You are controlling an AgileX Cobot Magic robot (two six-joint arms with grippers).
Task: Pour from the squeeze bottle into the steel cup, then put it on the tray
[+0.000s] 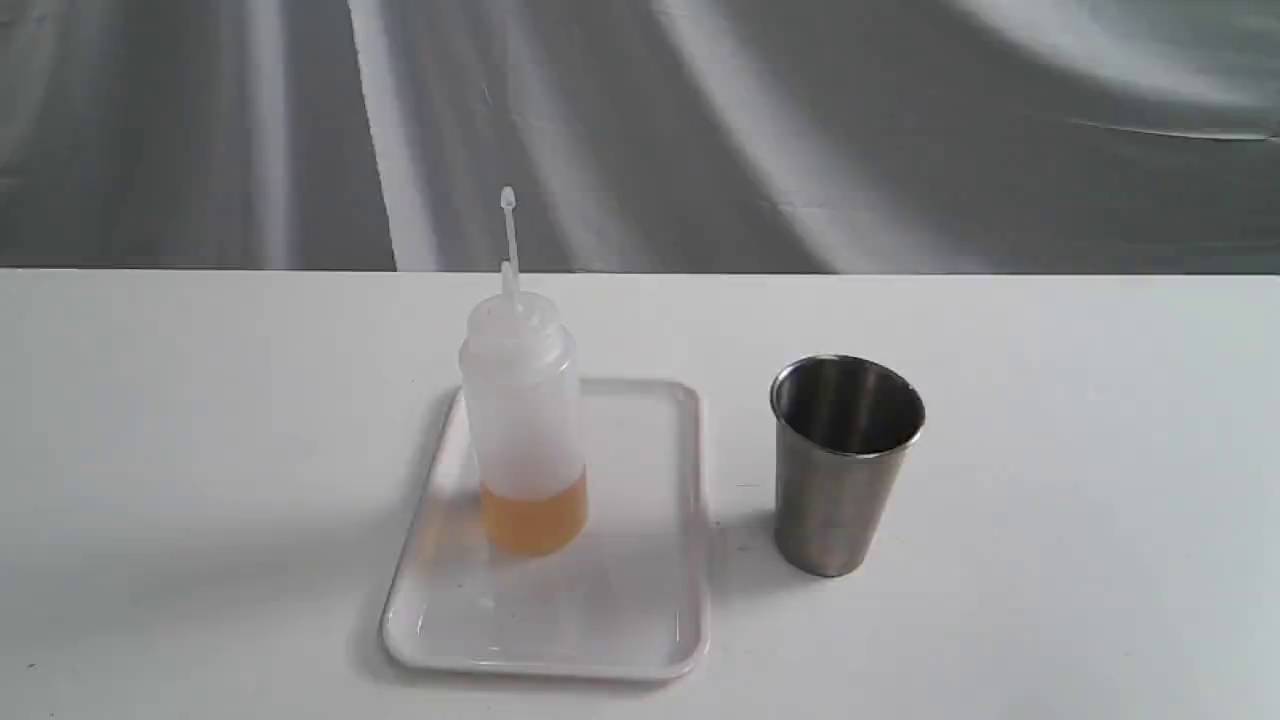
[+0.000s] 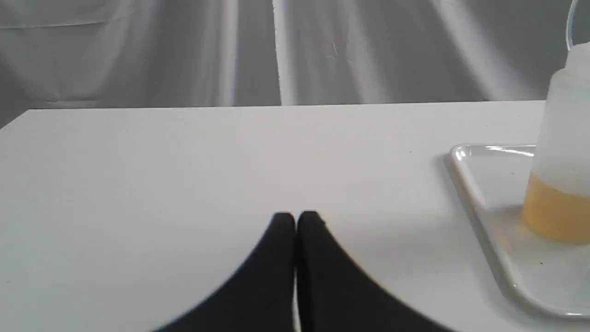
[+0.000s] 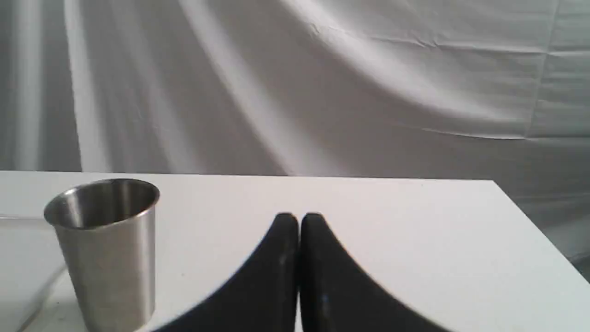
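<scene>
The squeeze bottle [image 1: 522, 420] stands upright on the white tray [image 1: 640, 600], a band of amber liquid at its bottom and its tethered cap sticking up. The steel cup [image 1: 843, 465] stands upright on the table just right of the tray. Neither gripper shows in the exterior view. In the left wrist view my left gripper [image 2: 296, 216] is shut and empty above bare table, apart from the tray [image 2: 465, 175] and the bottle [image 2: 560, 184]. In the right wrist view my right gripper [image 3: 299, 217] is shut and empty, apart from the cup [image 3: 106, 249].
The white table [image 1: 200, 420] carries only these things. A grey draped cloth [image 1: 700, 130] hangs behind its far edge. The table's right corner [image 3: 502, 189] shows in the right wrist view.
</scene>
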